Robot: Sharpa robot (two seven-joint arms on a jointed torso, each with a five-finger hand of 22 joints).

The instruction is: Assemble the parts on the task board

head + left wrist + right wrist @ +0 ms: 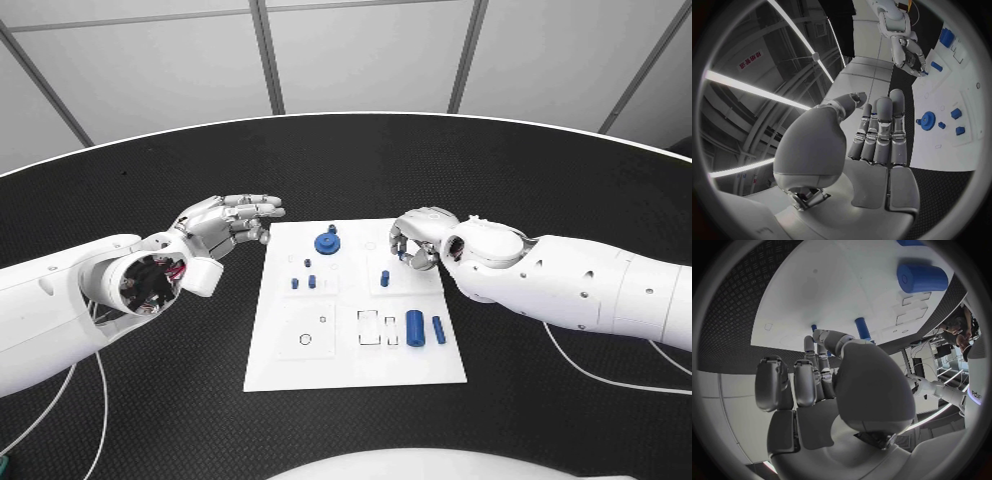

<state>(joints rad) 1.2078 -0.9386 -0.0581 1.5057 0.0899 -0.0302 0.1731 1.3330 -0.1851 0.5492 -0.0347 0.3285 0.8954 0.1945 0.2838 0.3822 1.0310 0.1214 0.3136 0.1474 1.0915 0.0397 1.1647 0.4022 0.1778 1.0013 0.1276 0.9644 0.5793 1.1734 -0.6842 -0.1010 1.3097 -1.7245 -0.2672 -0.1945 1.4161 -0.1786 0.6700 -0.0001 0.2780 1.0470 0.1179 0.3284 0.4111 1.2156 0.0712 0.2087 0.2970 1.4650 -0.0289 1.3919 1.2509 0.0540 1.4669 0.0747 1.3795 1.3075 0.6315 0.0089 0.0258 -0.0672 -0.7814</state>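
While the task board is lying flat in the middle of the black table, the blue parts are sitting on its upper half and right side; a blue gear-shaped part is standing near the far edge; three small blue pegs are grouped just below it on the left; a single peg is standing to their right; a thick blue cylinder and a slimmer blue pin are lying side by side near the right edge, just beside two pale rectangular recesses; a round outlined recess is showing on the lower left of the board.

The right hand is hovering over the far right corner of the board, its fingers curling inward and lying close together; whether anything is being pinched cannot be told from the views. The left hand is hanging over the table just beside the board's far left corner, apart from it; its fingers are extending, pressed together side by side, and gripping nothing.
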